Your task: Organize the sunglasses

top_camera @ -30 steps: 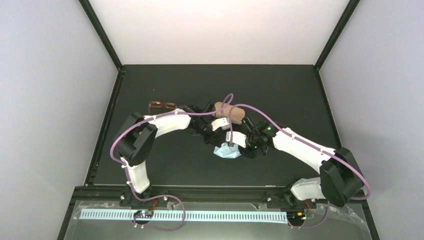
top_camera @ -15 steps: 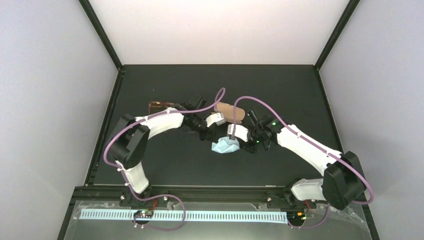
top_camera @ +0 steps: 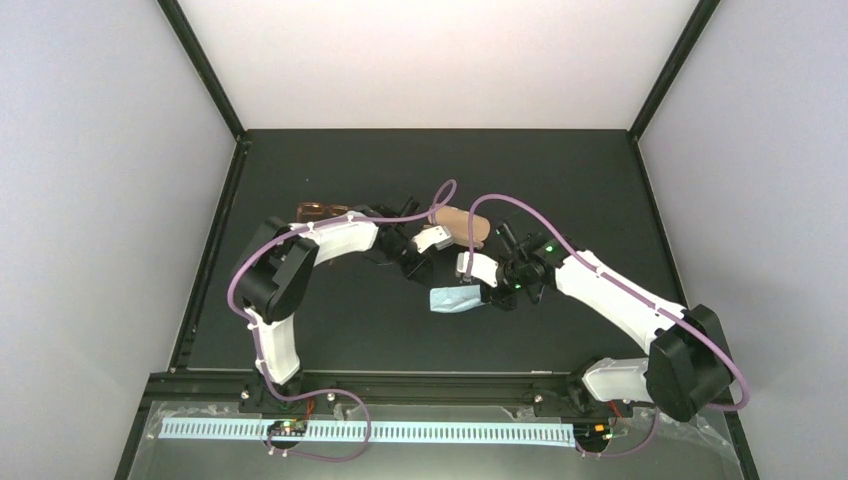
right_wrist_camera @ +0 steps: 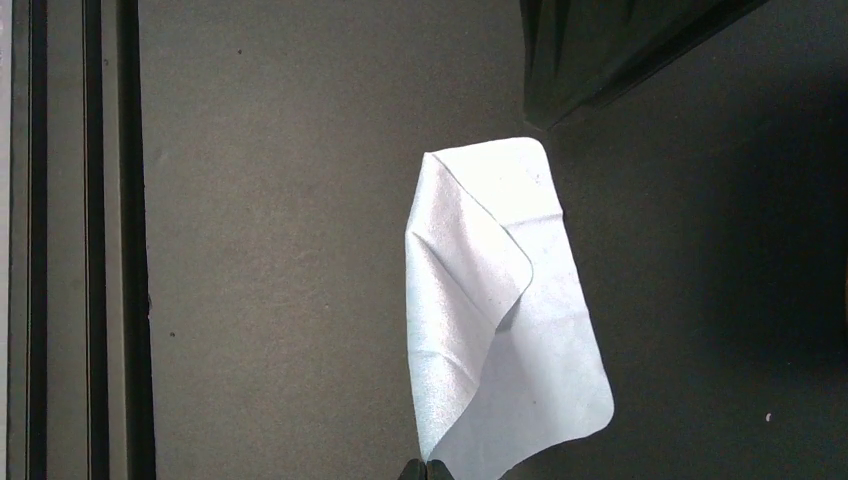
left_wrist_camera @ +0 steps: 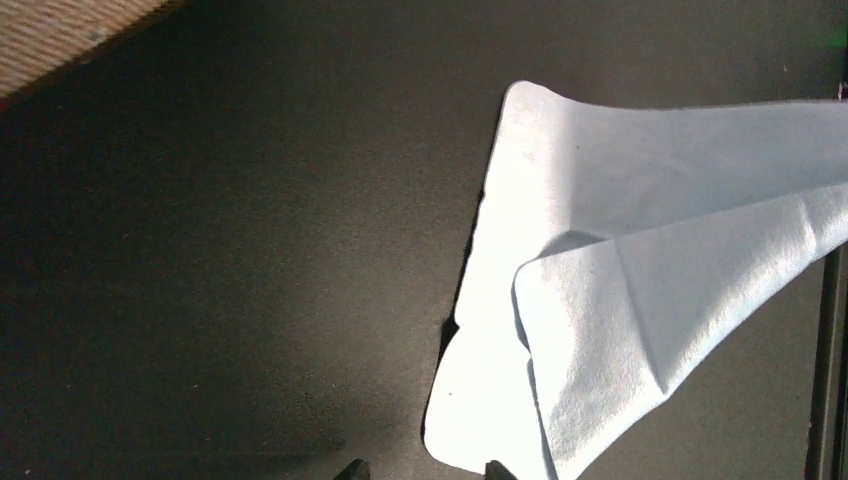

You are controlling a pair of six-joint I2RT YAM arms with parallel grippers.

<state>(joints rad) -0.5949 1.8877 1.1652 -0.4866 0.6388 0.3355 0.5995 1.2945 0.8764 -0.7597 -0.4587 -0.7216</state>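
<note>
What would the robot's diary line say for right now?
left gripper: open, near blue cloth | right gripper: shut on blue cloth | sunglasses: on table, not held | case: on table

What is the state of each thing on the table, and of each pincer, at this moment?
sunglasses, lying on the table, untouched, partly hidden behind the left arm
case, lying on the table, looks closed
cloth, one side folded over, pinched at its edge
left pincer, slightly open, gripping nothing
right pincer, shut on the cloth
</note>
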